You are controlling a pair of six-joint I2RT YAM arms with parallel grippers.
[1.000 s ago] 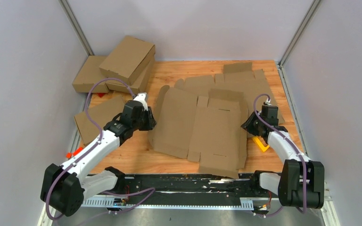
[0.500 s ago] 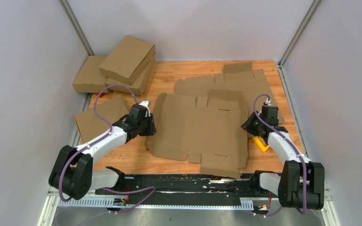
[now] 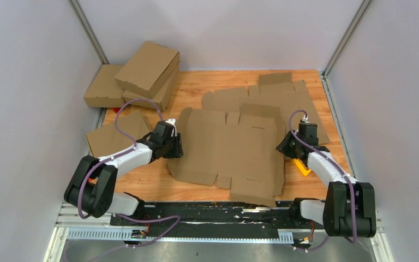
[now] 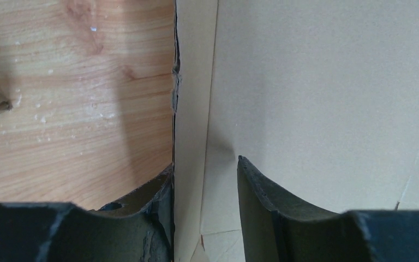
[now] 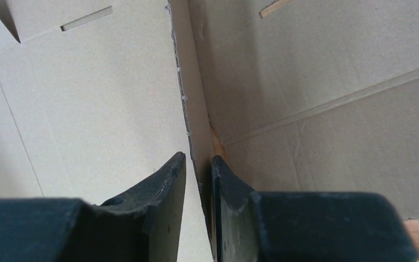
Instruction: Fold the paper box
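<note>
While the right gripper [image 3: 281, 147] is closing on the paper box [image 3: 229, 150] at its right edge, the left gripper [image 3: 178, 148] (jaws parted, unclamped) straddles the opposite flap.

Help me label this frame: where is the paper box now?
In the top view, the paper box lies unfolded mid-table, between the left gripper and the right gripper, partly over another cardboard sheet.

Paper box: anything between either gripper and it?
Nothing visible. The left gripper straddles the left edge of the paper box with its jaws open; the right gripper is closing on the right edge.
</note>
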